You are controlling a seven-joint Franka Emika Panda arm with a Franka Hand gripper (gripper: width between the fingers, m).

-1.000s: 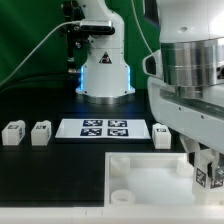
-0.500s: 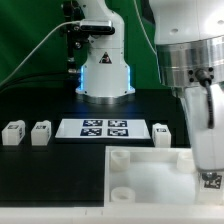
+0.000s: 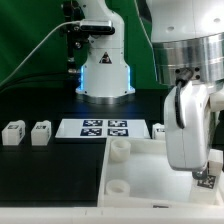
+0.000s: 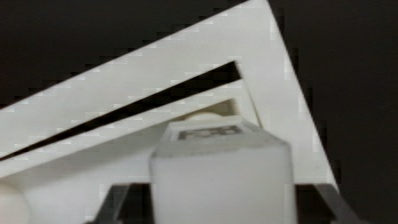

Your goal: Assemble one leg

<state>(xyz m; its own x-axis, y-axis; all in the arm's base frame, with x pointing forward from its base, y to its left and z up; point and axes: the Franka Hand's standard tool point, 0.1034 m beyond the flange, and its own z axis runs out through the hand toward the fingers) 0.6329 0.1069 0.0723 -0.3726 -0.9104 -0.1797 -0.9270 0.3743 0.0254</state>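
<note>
My gripper [image 3: 205,172] is at the exterior view's right, shut on a small white leg [image 3: 206,181] with a black-and-white tag, held at the right edge of the large white recessed square piece [image 3: 140,170]. In the wrist view the leg [image 4: 217,175] fills the gap between my dark fingers [image 4: 128,203], and the square piece [image 4: 178,90] lies beyond it. Two more legs [image 3: 12,133] [image 3: 40,132] stand at the exterior view's left. A third leg [image 3: 160,130] stands just past the marker board's right end.
The marker board [image 3: 105,128] lies on the black table behind the square piece. The robot base [image 3: 104,70] stands at the back in front of a green backdrop. Cables hang at the back left.
My hand has turned about its axis while staying over the square piece's right edge with the leg. The square piece's far edge and left corner socket now sit higher in the exterior view.
</note>
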